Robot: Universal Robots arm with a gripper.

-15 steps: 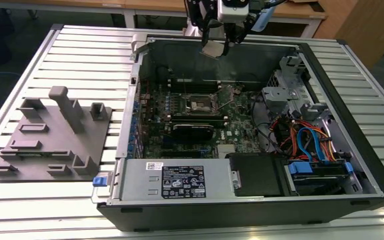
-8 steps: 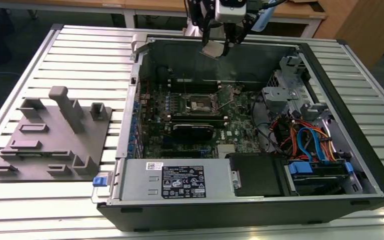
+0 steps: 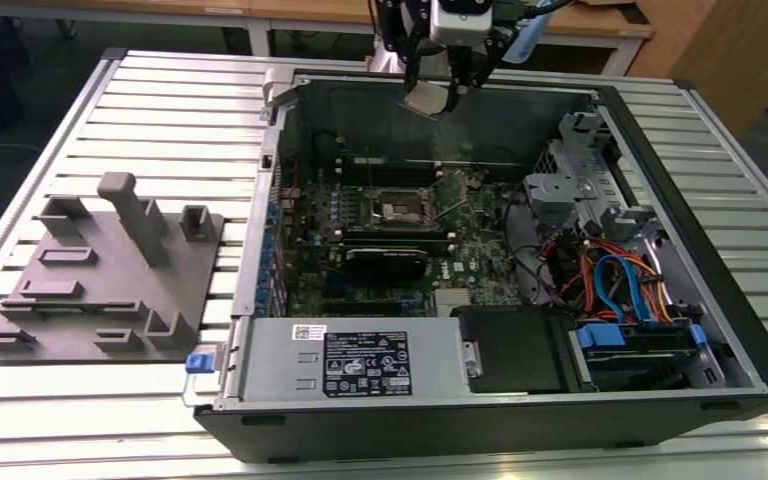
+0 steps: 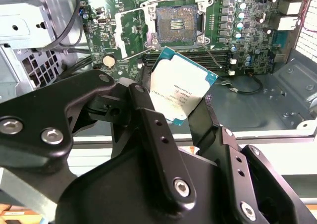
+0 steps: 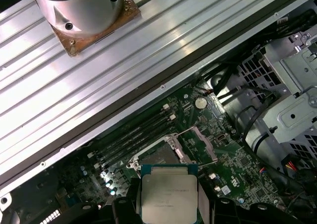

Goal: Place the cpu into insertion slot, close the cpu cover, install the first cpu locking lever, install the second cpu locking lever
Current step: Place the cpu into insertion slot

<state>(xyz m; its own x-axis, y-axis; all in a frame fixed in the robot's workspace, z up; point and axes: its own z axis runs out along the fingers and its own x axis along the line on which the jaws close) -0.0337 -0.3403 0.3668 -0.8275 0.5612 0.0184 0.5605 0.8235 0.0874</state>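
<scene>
From where I stand, the gripper clasps the cpu by its edges above the computer case's far side, well apart from the open insertion slot and skewed to it, so it needs squaring, levelling and a gentle descent.

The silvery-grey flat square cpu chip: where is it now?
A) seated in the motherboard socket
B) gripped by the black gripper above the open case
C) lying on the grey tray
B: the black gripper clamps the cpu, and the square silver-rimmed insertion slot lies bare.
</scene>
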